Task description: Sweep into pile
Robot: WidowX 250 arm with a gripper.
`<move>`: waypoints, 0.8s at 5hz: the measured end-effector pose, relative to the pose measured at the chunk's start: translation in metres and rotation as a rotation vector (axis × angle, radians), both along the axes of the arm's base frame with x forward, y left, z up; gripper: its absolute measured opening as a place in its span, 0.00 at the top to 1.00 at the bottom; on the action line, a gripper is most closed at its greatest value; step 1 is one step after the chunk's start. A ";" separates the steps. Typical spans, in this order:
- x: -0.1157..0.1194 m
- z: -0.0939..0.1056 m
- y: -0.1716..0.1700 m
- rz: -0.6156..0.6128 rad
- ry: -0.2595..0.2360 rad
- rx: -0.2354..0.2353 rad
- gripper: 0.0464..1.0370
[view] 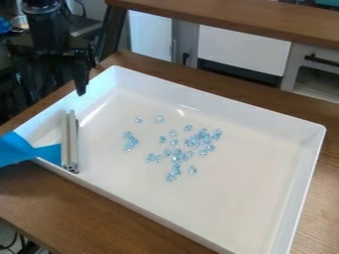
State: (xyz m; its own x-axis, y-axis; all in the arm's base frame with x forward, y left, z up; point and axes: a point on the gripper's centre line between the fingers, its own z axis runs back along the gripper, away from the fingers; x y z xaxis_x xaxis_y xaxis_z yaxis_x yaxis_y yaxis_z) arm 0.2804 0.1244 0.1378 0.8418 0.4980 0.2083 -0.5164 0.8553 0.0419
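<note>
My black gripper (81, 91) hangs over the far-left rim of the white tray (261, 188), above and behind the sweeping tool. Small clear-blue pieces (177, 156) lie scattered on the tray floor, densest around the middle, with a small cluster (130, 141) further left and two loose bits near the back. A pale ribbed bar (69, 141) rests inside the tray's left end, apart from the gripper. It meets a bright blue flat part (20, 149) that extends out over the tray's left rim.
The tray's raised walls stand around the pieces, on a brown wooden table (99, 208). Behind it are a wooden shelf edge (232, 22) and white cabinets (242, 49). Dark equipment fills the upper left.
</note>
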 end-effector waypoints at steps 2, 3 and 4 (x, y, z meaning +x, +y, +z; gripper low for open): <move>-0.001 -0.016 -0.001 -0.011 0.030 -0.008 0.04; 0.001 -0.029 0.000 0.005 0.025 -0.013 0.04; 0.001 -0.040 -0.001 0.014 0.008 -0.023 0.04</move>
